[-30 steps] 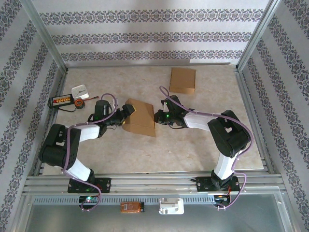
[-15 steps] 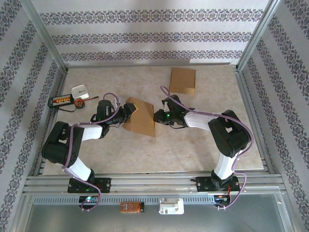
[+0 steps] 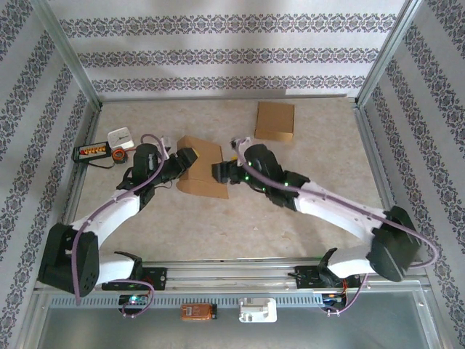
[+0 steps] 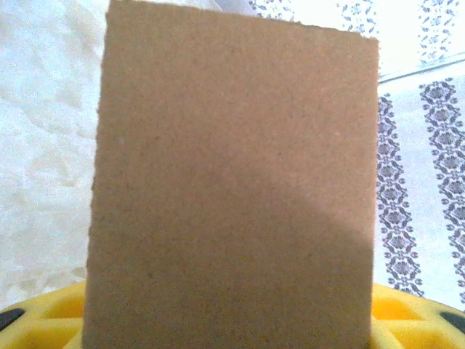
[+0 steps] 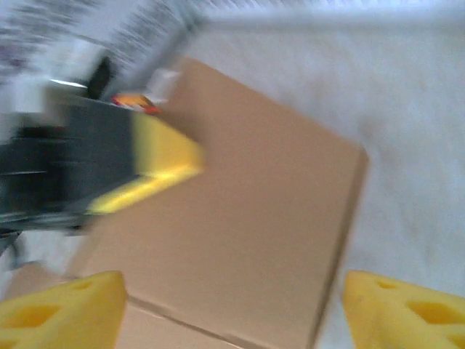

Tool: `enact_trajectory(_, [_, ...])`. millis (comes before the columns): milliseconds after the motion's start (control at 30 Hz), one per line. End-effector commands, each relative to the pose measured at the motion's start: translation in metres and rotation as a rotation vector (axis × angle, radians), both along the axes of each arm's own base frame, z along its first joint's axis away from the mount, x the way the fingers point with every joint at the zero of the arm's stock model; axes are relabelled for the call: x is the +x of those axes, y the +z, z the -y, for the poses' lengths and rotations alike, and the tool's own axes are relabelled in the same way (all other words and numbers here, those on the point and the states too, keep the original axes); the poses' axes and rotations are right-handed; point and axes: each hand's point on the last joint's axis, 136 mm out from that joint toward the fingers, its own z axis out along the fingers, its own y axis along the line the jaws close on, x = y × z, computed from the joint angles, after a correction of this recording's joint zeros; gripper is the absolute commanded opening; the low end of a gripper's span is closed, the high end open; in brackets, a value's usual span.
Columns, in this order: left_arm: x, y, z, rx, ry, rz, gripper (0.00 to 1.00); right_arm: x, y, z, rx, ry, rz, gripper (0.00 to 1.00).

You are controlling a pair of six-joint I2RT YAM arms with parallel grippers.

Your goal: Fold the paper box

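The brown paper box (image 3: pixel 201 166) is held part-folded above the table's middle, one panel raised. My left gripper (image 3: pixel 185 158) is at its left side, shut on it. In the left wrist view a cardboard panel (image 4: pixel 232 182) spans the gap between the yellow fingers (image 4: pixel 43 320). My right gripper (image 3: pixel 218 172) hovers at the box's right edge, open. In the right wrist view its fingers (image 5: pixel 65 309) stand wide apart over the box's flat panel (image 5: pixel 240 233), touching nothing. The left gripper's yellow finger (image 5: pixel 156 163) rests on the box's far side.
A second flat brown cardboard piece (image 3: pixel 275 121) lies at the back right. At the left edge sit a white block (image 3: pixel 120 137), a black device with coloured buttons (image 3: pixel 91 151) and an orange roll (image 3: pixel 118 155). Metal frame rails (image 3: pixel 370 153) border the table.
The right gripper opened and let go of the box, shifting left. The left gripper closed on the box's left side. Both arms stretched farther out, and the box moved slightly away.
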Motion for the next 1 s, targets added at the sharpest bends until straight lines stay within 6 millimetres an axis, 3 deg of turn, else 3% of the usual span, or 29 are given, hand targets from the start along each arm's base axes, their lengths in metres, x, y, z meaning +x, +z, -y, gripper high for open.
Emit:
enact_trajectory(0, [-0.004, 0.000, -0.017, 0.063, 0.080, -0.033, 0.55, -0.013, 0.031, -0.008, -0.166, 0.084, 0.406, 0.87])
enact_trajectory(33, [-0.005, 0.001, -0.020, 0.065, 0.095, -0.035, 0.55, -0.024, 0.033, -0.017, -0.172, 0.172, 0.446, 0.97])
enact_trajectory(167, [-0.006, 0.008, -0.023, 0.061, 0.112, -0.031, 0.55, -0.048, 0.024, -0.039, -0.267, 0.346, 0.605, 0.98])
enact_trajectory(300, [-0.005, 0.014, -0.027, 0.035, 0.142, -0.030, 0.55, -0.048, -0.012, -0.057, -0.450, 0.390, 0.728, 0.98])
enact_trajectory(367, [-0.003, 0.017, -0.028, 0.013, 0.154, -0.031, 0.55, -0.046, -0.021, -0.066, -0.513, 0.392, 0.787, 0.98])
enact_trajectory(567, [-0.001, 0.022, -0.029, -0.024, 0.173, -0.025, 0.54, -0.013, -0.035, -0.086, -0.588, 0.270, 0.820, 0.98])
enact_trajectory(700, [-0.002, 0.021, -0.031, -0.022, 0.178, -0.033, 0.54, 0.020, -0.036, -0.088, -0.659, 0.069, 0.928, 0.98])
enact_trajectory(967, [-0.008, 0.023, -0.039, -0.020, 0.207, -0.037, 0.54, 0.042, -0.053, -0.095, -0.764, -0.023, 1.032, 0.98])
